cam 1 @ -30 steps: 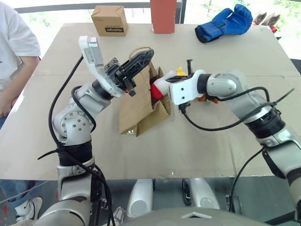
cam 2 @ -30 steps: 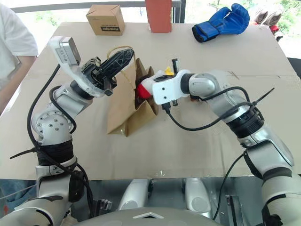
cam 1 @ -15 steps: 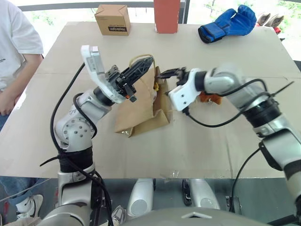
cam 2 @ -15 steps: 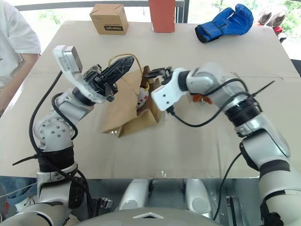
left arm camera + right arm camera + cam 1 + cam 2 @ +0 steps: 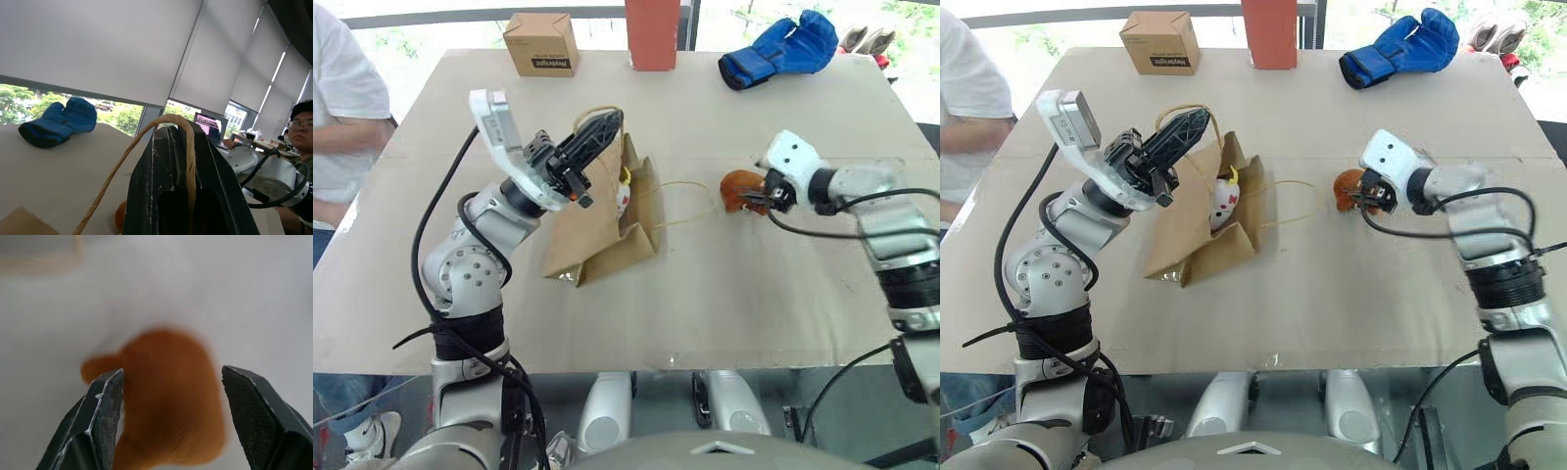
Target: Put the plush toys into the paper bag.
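meanwhile right gripper point(image 5: 168, 396) gapes over brown toy point(image 5: 168, 411); left gripper point(image 5: 597, 137) pinches bag handle point(image 5: 146, 142).

brown plush toy point(image 5: 166, 401) blurred in right wrist view, lower part cut by frame edge, outline soft. rocket toy point(image 5: 1225, 199) mostly hidden inside paper bag point(image 5: 1197, 230), only white body and a bit of yellow showing. boxing glove point(image 5: 783, 46) wholly in view near top edge. red box point(image 5: 652, 29) cropped at top, can't tell what it is. person point(image 5: 342, 127) cut off at left edge. label on cardboard box point(image 5: 540, 44) too small to read.
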